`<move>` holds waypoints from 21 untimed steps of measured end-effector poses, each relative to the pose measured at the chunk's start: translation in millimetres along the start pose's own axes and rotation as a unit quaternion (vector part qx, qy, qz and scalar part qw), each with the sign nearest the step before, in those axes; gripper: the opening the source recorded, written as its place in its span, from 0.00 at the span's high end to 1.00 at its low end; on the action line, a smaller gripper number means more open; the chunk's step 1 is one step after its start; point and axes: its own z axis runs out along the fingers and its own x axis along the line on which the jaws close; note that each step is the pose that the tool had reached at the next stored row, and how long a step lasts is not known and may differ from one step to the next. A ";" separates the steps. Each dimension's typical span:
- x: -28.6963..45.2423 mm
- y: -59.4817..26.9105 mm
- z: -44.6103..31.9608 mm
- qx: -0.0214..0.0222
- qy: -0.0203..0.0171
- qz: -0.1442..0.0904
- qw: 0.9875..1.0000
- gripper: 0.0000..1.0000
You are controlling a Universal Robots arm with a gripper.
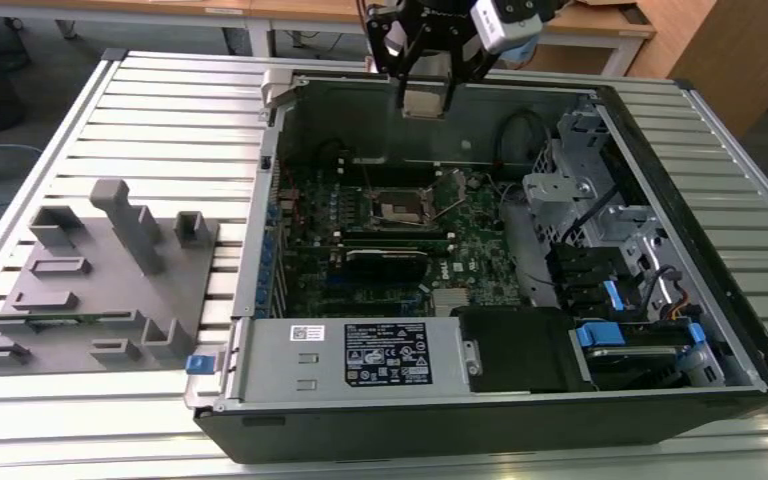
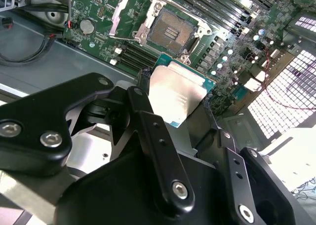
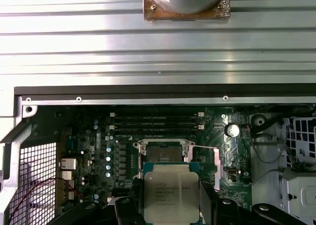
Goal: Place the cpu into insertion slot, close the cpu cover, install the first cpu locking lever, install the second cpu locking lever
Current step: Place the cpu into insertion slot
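- Tool (image 3: pixel 171 205) clamped on the cpu (image 3: pixel 171 194) by two opposite edges — metal top facing the first wrist view.
- Cpu hangs over the computer case's (image 1: pixel 357 125) interior, apparently flat.
- Insertion slot (image 3: pixel 164 154) beyond lies bare — cpu cover (image 3: pixel 216 161) seemingly swung open.

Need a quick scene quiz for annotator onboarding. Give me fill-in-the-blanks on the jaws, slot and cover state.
The jaws are shut on the ____.
The insertion slot holds no chip: it is ____.
The cpu cover is swung off the slot, so it stands ____.
Missing words: cpu; empty; open.
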 end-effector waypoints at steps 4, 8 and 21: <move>0.0 -0.1 1.2 0.000 0.000 0.000 1.000 0.46; 0.0 -0.2 2.2 0.000 0.000 0.000 1.000 0.46; -0.1 -0.7 7.7 0.000 0.000 0.000 1.000 0.46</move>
